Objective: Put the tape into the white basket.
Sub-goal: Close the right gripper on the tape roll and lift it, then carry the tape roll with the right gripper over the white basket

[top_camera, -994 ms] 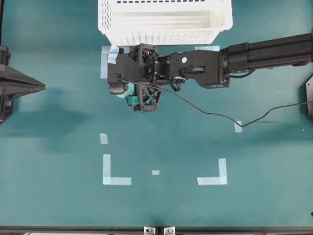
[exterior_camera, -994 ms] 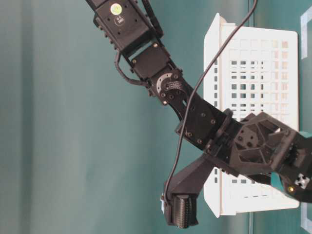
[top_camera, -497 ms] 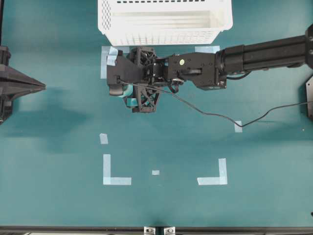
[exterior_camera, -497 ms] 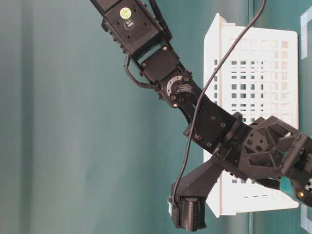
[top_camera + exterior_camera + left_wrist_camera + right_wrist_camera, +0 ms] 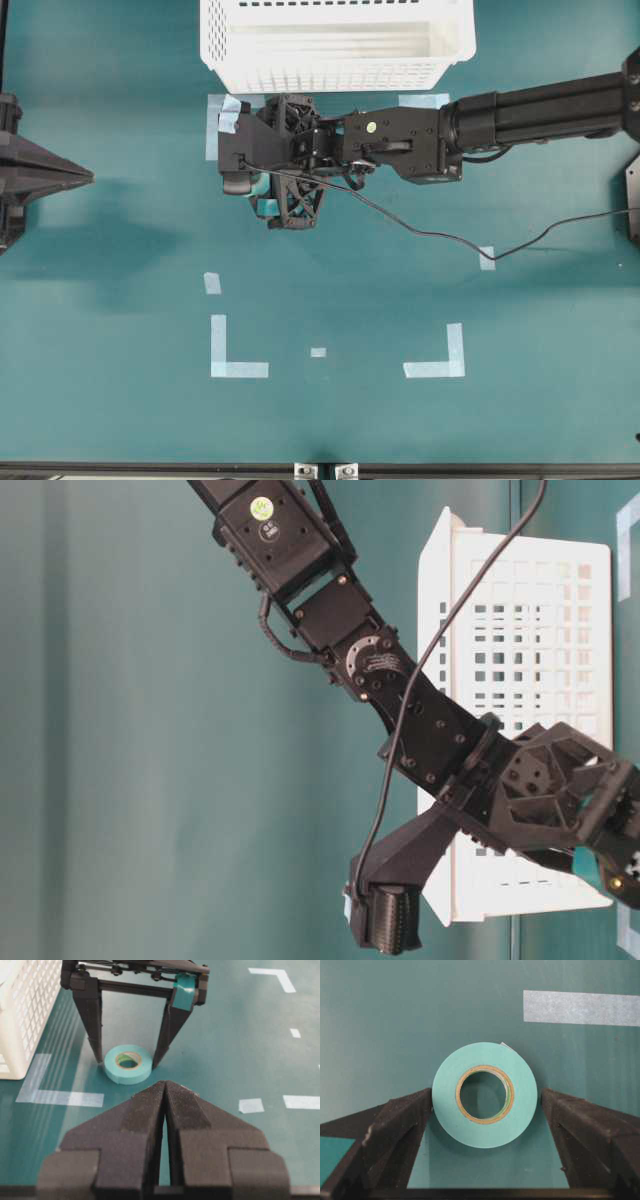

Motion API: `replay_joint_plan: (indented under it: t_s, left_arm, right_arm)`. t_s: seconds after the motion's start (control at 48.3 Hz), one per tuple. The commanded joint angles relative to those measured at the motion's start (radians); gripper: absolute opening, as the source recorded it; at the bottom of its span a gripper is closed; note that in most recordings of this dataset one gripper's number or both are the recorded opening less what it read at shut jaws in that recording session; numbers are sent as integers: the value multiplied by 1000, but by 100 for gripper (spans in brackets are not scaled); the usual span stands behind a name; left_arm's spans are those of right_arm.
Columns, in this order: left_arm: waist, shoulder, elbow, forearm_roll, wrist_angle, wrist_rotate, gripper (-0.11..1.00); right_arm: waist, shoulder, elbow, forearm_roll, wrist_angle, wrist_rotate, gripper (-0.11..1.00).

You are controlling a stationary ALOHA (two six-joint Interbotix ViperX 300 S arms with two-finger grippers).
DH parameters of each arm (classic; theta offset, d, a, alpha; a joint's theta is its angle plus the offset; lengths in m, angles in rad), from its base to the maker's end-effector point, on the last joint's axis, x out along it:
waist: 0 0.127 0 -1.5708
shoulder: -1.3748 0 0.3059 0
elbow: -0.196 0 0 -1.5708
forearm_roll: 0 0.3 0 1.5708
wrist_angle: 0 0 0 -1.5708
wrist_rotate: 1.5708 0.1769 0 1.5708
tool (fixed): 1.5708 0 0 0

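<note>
Tape (image 5: 484, 1095): flat on the bench (image 5: 120, 400) near its far edge, just before the white basket (image 5: 335, 45), between the wide-spread fingers (image 5: 395, 1125) of the right hand (image 5: 127, 1057), ungripped; left hand (image 5: 165, 1097): fully closed, holding nothing, at the left edge.

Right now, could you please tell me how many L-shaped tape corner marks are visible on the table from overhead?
2: one L-shaped mark lower left and one lower right. Two more strips by the white basket are partly covered by the right arm.
</note>
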Motion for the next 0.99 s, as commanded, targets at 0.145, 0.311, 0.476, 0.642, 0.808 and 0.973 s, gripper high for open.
replay_joint_plan:
  t_s: [0.145, 0.311, 0.476, 0.642, 0.808, 0.973]
  left_arm:
    - [3, 9, -12, -2, -8, 2, -11]
    - [3, 8, -12, -2, -9, 2, -11]
    - [3, 9, -12, -2, -9, 2, -11]
    - [2, 8, -12, -2, -9, 2, -11]
    - [3, 8, -12, -2, -9, 2, -11]
    - [3, 8, -12, -2, -9, 2, -11]
  right_arm:
    - [-3, -20, -18, -2, -11, 2, 94]
    - [-3, -21, -18, -3, -21, -2, 68]
    - [-3, -25, -18, -12, -23, -3, 68]
    - [-3, -44, -18, -14, -3, -2, 68]
    - [3, -101, -17, -15, 43, -2, 68]
    - [8, -143, -18, -14, 67, -2, 68]
